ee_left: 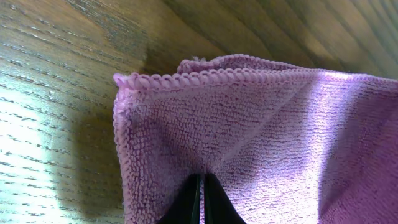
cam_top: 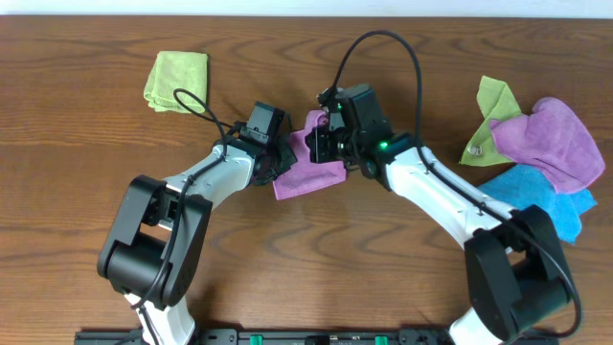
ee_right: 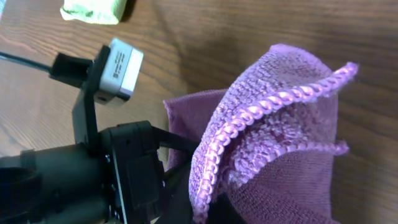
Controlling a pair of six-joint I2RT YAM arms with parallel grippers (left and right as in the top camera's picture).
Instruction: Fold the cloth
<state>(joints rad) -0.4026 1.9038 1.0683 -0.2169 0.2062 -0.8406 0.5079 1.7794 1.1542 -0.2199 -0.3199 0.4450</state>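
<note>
The lilac-purple cloth (cam_top: pixel 311 174) lies at the table's middle, bunched small between both arms. My left gripper (cam_top: pixel 284 159) is shut on the cloth's left edge; in the left wrist view the closed fingertips (ee_left: pixel 203 182) pinch the cloth (ee_left: pixel 261 137) near its stitched corner, low over the wood. My right gripper (cam_top: pixel 322 140) is shut on the cloth's upper part and holds it raised. In the right wrist view the cloth (ee_right: pixel 273 118) drapes over the jaws (ee_right: pixel 214 208) and hides most of them. No white tag shows on this cloth.
A folded lime-green cloth (cam_top: pixel 177 80) lies at the back left and also shows in the right wrist view (ee_right: pixel 93 9). At the right edge is a pile: a lime-green cloth (cam_top: pixel 490 115), a second purple cloth (cam_top: pixel 551 139), a bright blue cloth (cam_top: pixel 541 192). The left arm (ee_right: pixel 124 174) is close beside my right gripper.
</note>
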